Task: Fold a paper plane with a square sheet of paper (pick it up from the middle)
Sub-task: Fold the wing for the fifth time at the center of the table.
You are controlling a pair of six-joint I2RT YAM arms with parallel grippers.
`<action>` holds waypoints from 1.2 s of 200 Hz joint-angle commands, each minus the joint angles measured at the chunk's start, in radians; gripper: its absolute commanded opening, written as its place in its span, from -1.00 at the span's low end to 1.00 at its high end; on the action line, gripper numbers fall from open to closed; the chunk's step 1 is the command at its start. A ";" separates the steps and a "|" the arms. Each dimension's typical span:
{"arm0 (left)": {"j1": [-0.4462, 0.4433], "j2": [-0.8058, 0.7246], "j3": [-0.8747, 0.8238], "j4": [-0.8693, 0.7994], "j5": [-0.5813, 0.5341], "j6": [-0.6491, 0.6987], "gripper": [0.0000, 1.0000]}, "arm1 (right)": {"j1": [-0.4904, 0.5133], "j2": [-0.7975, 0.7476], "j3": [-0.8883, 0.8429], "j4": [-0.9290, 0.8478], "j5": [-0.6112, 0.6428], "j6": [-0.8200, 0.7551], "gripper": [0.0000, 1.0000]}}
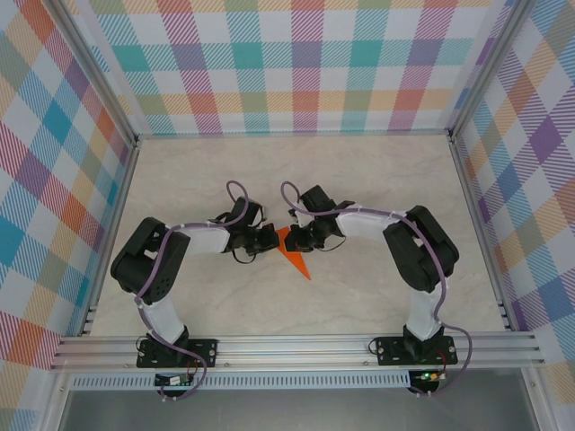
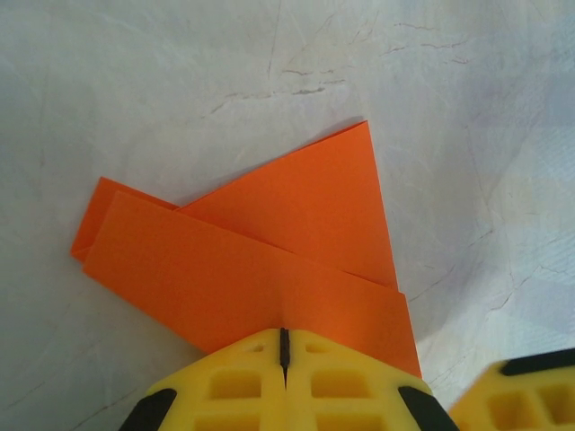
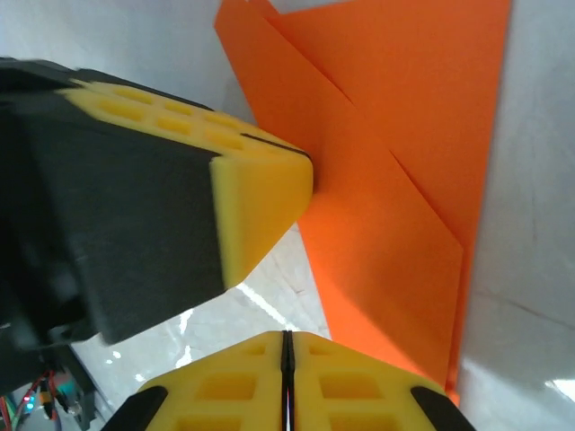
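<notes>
The folded orange paper (image 1: 295,259) is lying flat mid-table (image 1: 386,180), its point facing the bases. Just beyond, 2 grippers are meeting: left gripper (image 2: 285,352), jaws together, touching its edge; right gripper (image 3: 287,357), jaws together, beside it.

Light: bright, diffuse, coming from above; wrist views going soft at close range.

In the top view, even light is falling on the table (image 1: 386,180), and the arms are casting only faint, soft-edged shadows. The whole frame is reading sharp, with the upright posts (image 1: 90,72) slanting at the sides. In the left wrist view, the orange paper (image 2: 296,224) is showing saturated and crisp, while the left gripper (image 2: 285,337) is blurring at the bottom edge. In the right wrist view, that gripper is looming dark and out of focus, white glare is streaking the tabletop beside it, and a grey shadow is lying along the paper's right edge.
</notes>
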 commanded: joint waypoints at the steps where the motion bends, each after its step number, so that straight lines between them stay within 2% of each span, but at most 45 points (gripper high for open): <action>1: -0.001 0.049 0.022 -0.103 -0.061 0.022 -1.00 | 0.013 0.039 0.023 -0.062 -0.002 -0.036 -0.81; 38: -0.001 0.069 0.035 -0.148 -0.100 0.001 -1.00 | 0.013 0.029 -0.035 -0.068 -0.005 -0.048 -0.83; 82: -0.001 0.081 0.019 -0.172 -0.145 -0.029 -1.00 | 0.014 -0.082 -0.190 -0.110 -0.015 -0.084 -0.84; 124: -0.001 0.084 0.015 -0.165 -0.148 -0.038 -1.00 | 0.013 -0.167 -0.326 -0.124 -0.030 -0.086 -0.84; 158: -0.003 0.076 0.038 -0.171 -0.130 -0.032 -1.00 | 0.013 -0.249 -0.353 -0.138 0.008 -0.077 -0.82; 169: -0.004 0.068 0.058 -0.180 -0.120 -0.024 -0.99 | 0.012 -0.293 -0.351 -0.121 0.030 -0.055 -0.77; 191: -0.020 0.032 0.120 -0.246 -0.115 -0.006 -0.79 | 0.010 -0.389 -0.328 -0.092 0.110 -0.009 -0.63; 216: -0.053 -0.014 0.219 -0.393 -0.142 0.017 -0.53 | -0.006 -0.477 -0.308 -0.090 0.269 0.028 -0.34; 227: -0.066 -0.026 0.258 -0.455 -0.158 0.017 -0.43 | -0.011 -0.511 -0.313 -0.082 0.349 0.046 -0.12; 240: -0.084 -0.038 0.301 -0.534 -0.205 0.001 -0.34 | -0.018 -0.539 -0.317 -0.080 0.438 0.064 0.03</action>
